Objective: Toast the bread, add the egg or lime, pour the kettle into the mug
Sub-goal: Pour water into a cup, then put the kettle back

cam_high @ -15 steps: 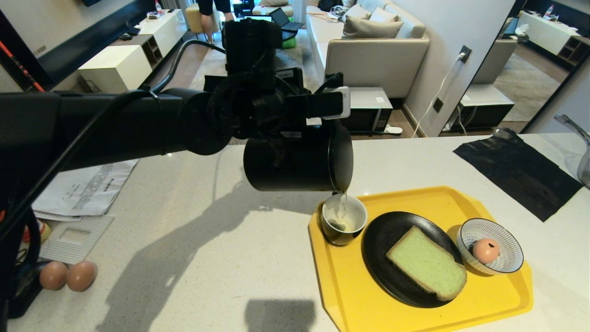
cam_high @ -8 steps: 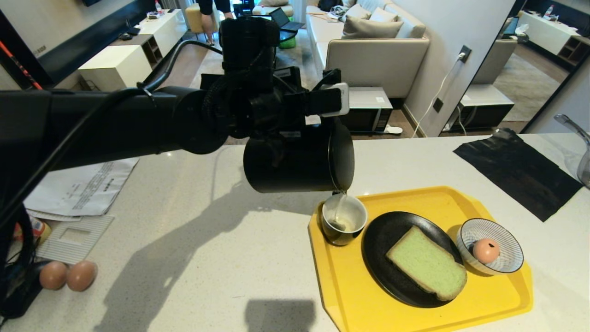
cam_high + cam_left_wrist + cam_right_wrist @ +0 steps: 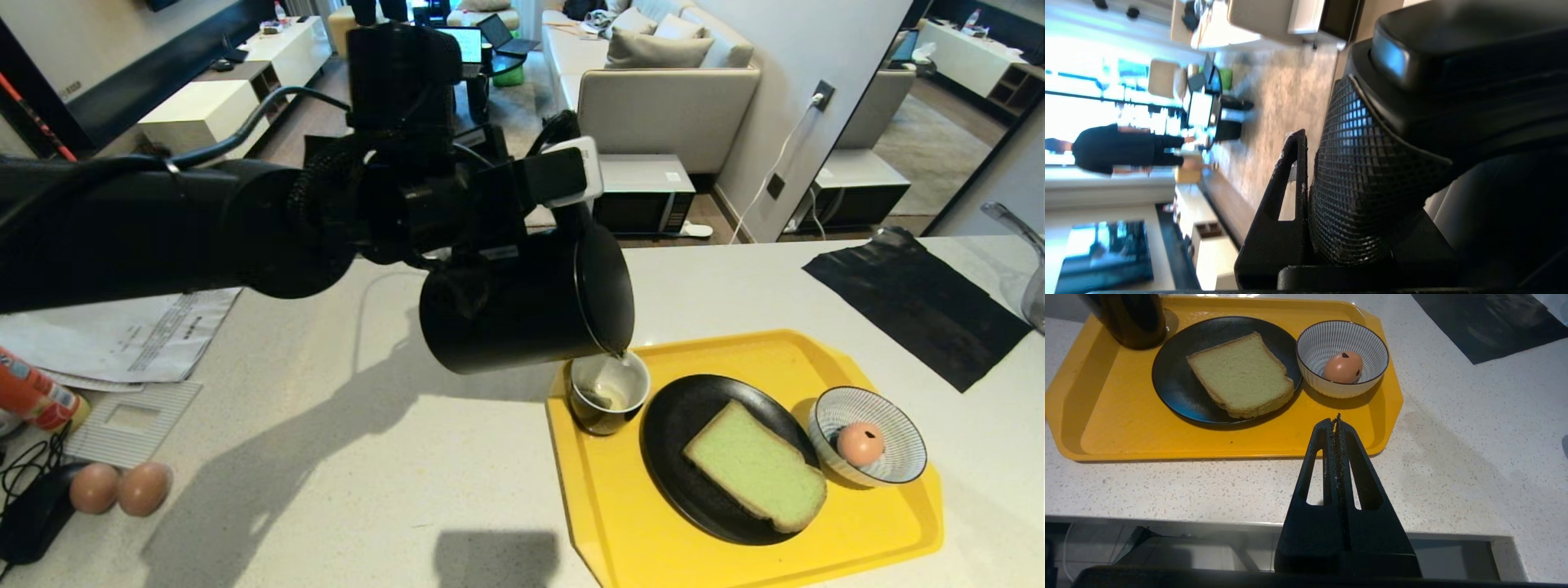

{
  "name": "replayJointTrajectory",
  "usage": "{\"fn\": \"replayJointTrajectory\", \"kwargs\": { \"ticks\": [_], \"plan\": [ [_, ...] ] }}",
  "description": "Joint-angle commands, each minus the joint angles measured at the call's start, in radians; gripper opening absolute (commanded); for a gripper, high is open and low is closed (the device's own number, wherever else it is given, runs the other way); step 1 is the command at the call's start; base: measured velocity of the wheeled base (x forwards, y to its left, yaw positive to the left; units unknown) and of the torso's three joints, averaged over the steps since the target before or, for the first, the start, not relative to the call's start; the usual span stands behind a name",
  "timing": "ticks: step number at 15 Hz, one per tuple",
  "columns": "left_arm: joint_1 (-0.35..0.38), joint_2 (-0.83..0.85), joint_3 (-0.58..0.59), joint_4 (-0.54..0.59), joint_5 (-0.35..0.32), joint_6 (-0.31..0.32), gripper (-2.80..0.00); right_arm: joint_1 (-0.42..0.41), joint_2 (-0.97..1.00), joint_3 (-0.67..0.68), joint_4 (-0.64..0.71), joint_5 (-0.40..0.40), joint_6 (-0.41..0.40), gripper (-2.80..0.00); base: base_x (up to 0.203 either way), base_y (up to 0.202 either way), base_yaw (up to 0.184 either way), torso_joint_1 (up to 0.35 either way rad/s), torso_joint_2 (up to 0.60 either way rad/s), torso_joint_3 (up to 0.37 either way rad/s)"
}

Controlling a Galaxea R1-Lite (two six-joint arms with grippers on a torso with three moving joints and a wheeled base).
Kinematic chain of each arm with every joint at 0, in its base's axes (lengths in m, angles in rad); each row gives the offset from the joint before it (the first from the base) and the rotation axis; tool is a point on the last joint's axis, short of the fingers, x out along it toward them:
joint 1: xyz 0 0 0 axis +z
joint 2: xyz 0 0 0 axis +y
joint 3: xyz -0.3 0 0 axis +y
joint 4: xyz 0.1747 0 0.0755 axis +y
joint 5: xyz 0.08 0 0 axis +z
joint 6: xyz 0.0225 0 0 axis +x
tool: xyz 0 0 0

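Reaching level across the counter [image 3: 343, 457] from the robot's left, the left arm carries the kettle [image 3: 522, 306] tipped on its side, spout just above the mug [image 3: 608, 392] on the yellow tray [image 3: 620, 523]. The left gripper [image 3: 1306, 196] is clamped on the kettle's handle [image 3: 1367, 183]. The right gripper [image 3: 1337, 428], pressed closed and empty, hangs at the counter's near edge.

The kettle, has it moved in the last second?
Yes. The kettle has shifted left and lower relative to the mug, its spout now just above the rim.
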Motion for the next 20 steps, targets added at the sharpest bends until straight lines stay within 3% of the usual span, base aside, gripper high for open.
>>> {"fn": "replayJointTrajectory", "kwargs": {
  "ticks": [1,5,8,11,13,15,20],
  "plan": [
    [0.005,-0.077,0.055,-0.001,0.019,0.006,-2.80,0.000,0.000,0.000,0.000,0.001,-0.001,-2.80,0.000,0.000,0.000,0.000,0.00,0.000],
    [0.026,-0.196,0.212,-0.020,0.083,-0.024,-2.80,0.000,0.000,0.001,0.000,0.001,-0.001,-2.80,0.000,0.000,0.000,0.000,0.00,0.000],
    [0.042,-0.204,0.283,-0.165,0.085,-0.194,-2.80,0.000,0.000,0.000,0.000,0.001,-0.001,-2.80,0.000,0.000,0.000,0.000,0.00,0.000],
    [0.049,-0.197,0.377,-0.419,0.088,-0.375,-2.80,0.000,0.000,0.002,0.000,0.001,-0.001,-2.80,0.000,0.000,0.000,0.000,0.00,0.000],
    [0.071,-0.196,0.450,-0.597,0.089,-0.462,-2.80,0.000,0.000,0.002,0.000,0.001,-0.001,-2.80,0.000,0.000,0.000,0.000,0.00,0.000],
    [0.123,-0.201,0.521,-0.739,0.090,-0.536,-2.80,0.000,0.000,0.001,0.000,0.001,-0.001,-2.80,0.000,0.000,0.000,0.000,0.00,0.000],
    [0.329,-0.199,0.674,-0.962,0.081,-0.744,-2.80,0.000,0.000,0.002,0.000,0.001,-0.001,-2.80,0.000,0.000,0.000,0.000,0.00,0.000]
  ]
}}
